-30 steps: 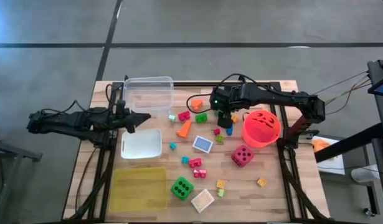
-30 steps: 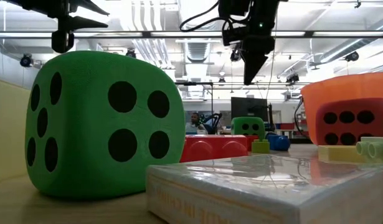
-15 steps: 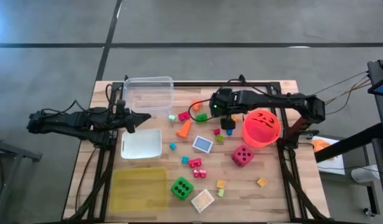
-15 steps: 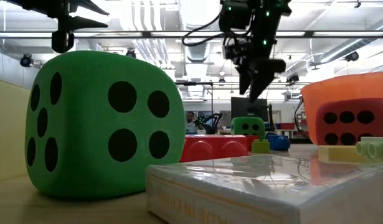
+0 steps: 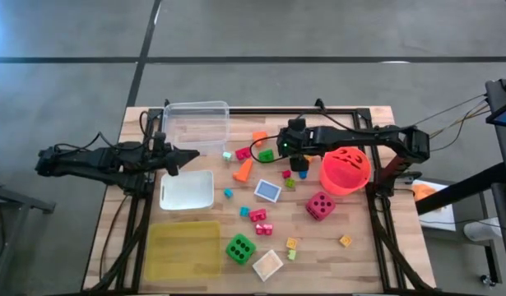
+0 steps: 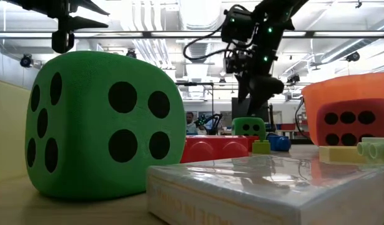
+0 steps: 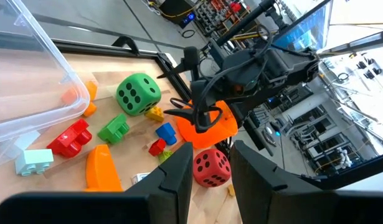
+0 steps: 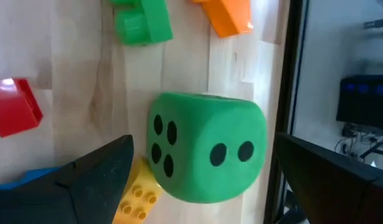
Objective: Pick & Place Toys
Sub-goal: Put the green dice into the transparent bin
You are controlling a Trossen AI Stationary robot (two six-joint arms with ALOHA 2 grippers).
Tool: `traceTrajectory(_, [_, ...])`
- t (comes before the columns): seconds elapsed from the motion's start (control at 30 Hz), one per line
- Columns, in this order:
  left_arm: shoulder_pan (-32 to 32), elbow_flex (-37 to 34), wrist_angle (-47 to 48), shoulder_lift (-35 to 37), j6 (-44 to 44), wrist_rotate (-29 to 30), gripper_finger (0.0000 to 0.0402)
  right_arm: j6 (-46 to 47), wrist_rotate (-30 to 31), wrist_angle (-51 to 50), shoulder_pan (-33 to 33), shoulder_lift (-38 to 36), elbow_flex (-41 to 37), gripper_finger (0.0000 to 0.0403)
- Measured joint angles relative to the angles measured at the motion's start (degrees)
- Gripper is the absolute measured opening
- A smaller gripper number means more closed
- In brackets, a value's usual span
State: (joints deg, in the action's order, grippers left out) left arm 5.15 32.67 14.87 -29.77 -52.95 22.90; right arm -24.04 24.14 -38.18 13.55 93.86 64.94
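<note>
Right end effector (image 8: pixel 197 168) spread open over one of two green dice (image 8: pixel 205 147); one pink die (image 5: pixel 320 205)

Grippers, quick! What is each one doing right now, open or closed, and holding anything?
Left gripper: open a little, holding nothing, waiting beside the clear tub.
Right gripper: wide open, holding nothing, right over a green die.
</note>
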Motion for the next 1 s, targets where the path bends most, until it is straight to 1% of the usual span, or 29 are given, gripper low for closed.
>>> traceTrajectory(0.3, [0.00,0.00,0.02,-0.01,0.02,0.00,0.0102,-6.45,0.02,9.00,1.56,0.00,-5.50,0.0386])
traceTrajectory(0.47, [0.00,0.00,0.02,-0.01,-0.02,0.00,0.0102,-6.06,0.01,10.40,3.12,0.00,-7.95,0.0386])
traceTrajectory(0.6, [0.00,0.00,0.02,-0.01,-0.02,0.00,0.0102,-9.27,0.35,10.65,3.61,0.00,-9.25,0.0386])
traceTrajectory(0.7, [0.00,0.00,0.02,0.01,-0.02,0.00,0.0102,-11.64,1.75,12.16,3.61,0.00,-9.56,0.0386])
traceTrajectory(0.8, [0.00,0.00,0.02,-0.01,-0.04,0.00,0.0102,-11.52,1.77,13.00,3.61,0.00,-9.73,0.0386])
traceTrajectory(0.9, [0.00,0.00,0.02,-0.01,-0.04,0.00,0.0102,-8.80,1.57,15.26,3.61,0.00,-10.06,0.0386])
traceTrajectory(1.0, [0.00,0.00,0.02,0.01,-0.04,0.00,0.0102,-9.06,1.53,17.85,3.61,0.00,-10.07,0.0386])
